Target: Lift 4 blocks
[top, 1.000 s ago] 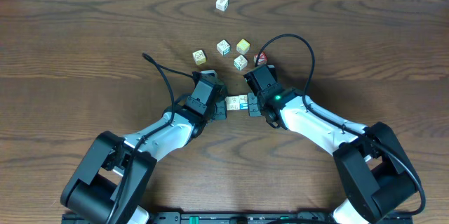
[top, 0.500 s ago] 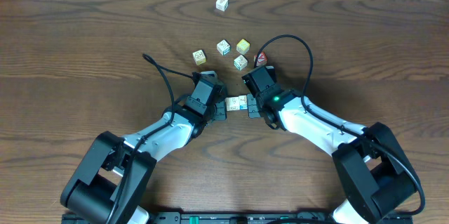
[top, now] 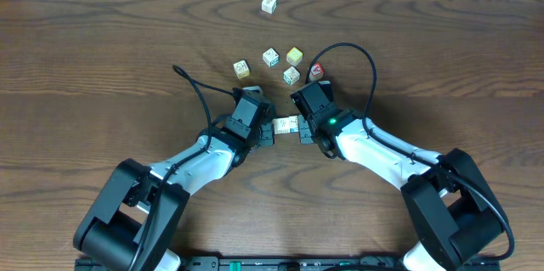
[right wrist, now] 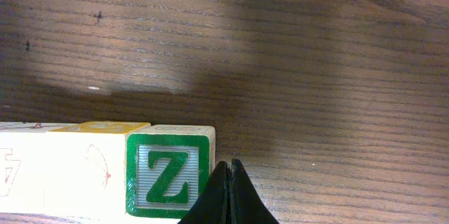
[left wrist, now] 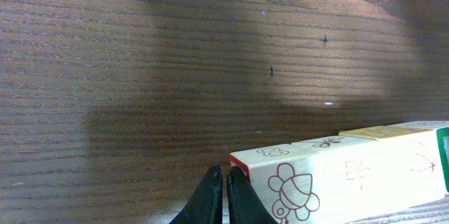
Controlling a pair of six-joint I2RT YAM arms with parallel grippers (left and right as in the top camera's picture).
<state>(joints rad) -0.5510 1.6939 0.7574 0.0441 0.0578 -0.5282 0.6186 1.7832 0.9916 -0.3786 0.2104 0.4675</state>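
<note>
Several cream blocks (top: 287, 124) lie end to end in a short row between my two grippers. In the left wrist view the row (left wrist: 337, 175) starts with a red-edged cube carrying a flower drawing. My left gripper (left wrist: 225, 176) is shut, its tips against that end. In the right wrist view the green "Z" block (right wrist: 168, 176) ends the row. My right gripper (right wrist: 230, 171) is shut and touches its right side. From above, the left gripper (top: 269, 127) and right gripper (top: 304, 128) squeeze the row from both ends. I cannot tell whether the row is off the table.
Loose cubes lie beyond the grippers: one far back (top: 269, 3), a cream one (top: 242, 69), another (top: 271, 57), a yellow-faced one (top: 294, 55), one close to the right wrist (top: 291, 75) and a red-faced one (top: 316, 71). Cables arch over both wrists.
The right arm and the row of blocks have hardly moved. Both grippers stay shut.
</note>
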